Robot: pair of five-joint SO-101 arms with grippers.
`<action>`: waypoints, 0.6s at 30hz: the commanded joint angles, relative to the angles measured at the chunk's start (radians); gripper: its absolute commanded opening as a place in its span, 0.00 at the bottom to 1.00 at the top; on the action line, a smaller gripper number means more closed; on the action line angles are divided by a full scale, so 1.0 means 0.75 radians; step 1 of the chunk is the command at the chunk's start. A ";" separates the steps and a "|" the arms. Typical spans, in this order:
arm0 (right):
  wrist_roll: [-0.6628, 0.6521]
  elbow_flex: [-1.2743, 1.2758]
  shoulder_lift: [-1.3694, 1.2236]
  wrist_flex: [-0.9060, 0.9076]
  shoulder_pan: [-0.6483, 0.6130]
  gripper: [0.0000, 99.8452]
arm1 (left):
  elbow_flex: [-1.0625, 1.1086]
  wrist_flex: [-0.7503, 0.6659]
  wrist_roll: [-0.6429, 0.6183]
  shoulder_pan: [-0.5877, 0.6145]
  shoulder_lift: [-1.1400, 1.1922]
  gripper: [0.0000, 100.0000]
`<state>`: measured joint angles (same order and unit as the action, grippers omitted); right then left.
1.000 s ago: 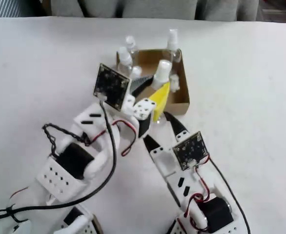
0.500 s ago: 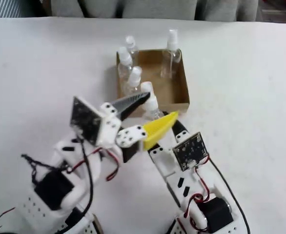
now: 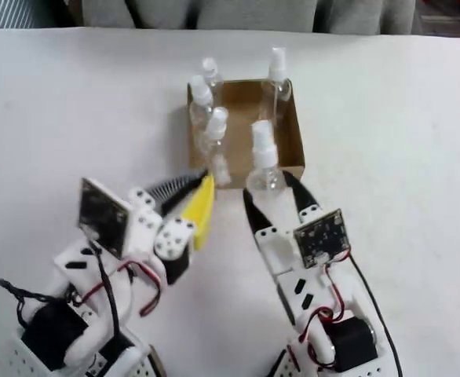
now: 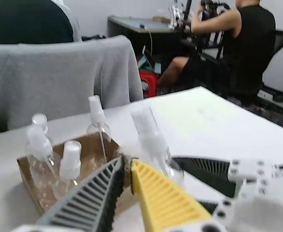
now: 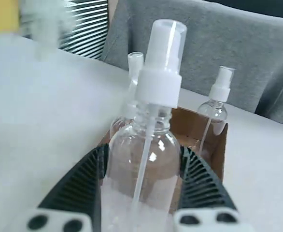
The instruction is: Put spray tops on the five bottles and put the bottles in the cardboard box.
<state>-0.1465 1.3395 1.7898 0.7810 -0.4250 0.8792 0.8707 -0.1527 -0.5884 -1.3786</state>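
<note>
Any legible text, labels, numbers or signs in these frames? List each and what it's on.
No readable text anywhere.
Bottle in the right end effector: clear, no label seen.
Cardboard box: plain, no print seen.
Circuit boards on the wrists: any markings are too small to read.

A white table (image 3: 403, 118) spreads out wide and bare-looking under flat, even indoor light. Along its far edge runs a grey fabric seat back (image 4: 69, 72), soft and creased. Behind that, to one side, slatted window blinds (image 5: 86, 29) let in pale daylight. Farther into the room stands a plain white wall (image 4: 122, 7), with a dark desk (image 4: 132, 23) against it, cluttered on top, and a small red stool (image 4: 151, 77) near its foot.
</note>
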 commanded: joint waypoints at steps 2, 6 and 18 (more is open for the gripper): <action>0.135 -0.014 0.015 -0.097 0.122 0.02 | -0.002 0.278 0.151 -0.204 -0.026 0.02; 0.250 -0.014 0.015 -0.124 0.159 0.02 | 0.100 0.338 0.213 -0.433 -0.026 0.02; 0.278 -0.020 0.015 -0.124 0.146 0.02 | 0.671 -0.489 0.205 -0.484 -0.024 0.02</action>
<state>0.0483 1.3395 1.7898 0.7119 -0.3207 1.3579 0.6329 -0.0069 -0.9398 -1.3863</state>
